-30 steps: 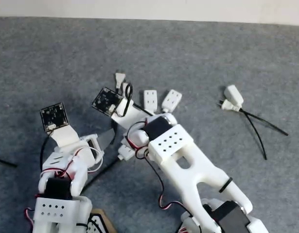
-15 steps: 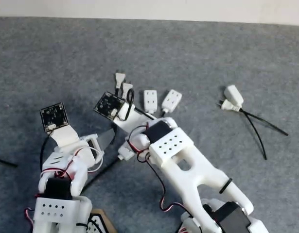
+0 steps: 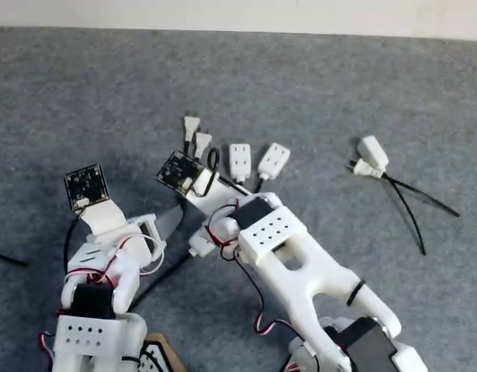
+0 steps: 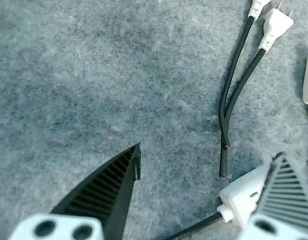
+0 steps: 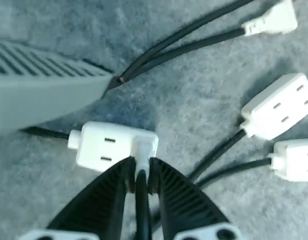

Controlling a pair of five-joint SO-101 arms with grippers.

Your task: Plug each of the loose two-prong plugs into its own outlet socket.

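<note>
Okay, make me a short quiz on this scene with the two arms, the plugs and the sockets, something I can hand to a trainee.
1. True or false: the left gripper is shut.
2. Multiple choice: the right gripper is shut on A) a pen, B) a plug, C) nothing.
3. Fill in: the right wrist view shows ___ sockets.

Key: 1 false, it is open. 2 B. 3 three.
</note>
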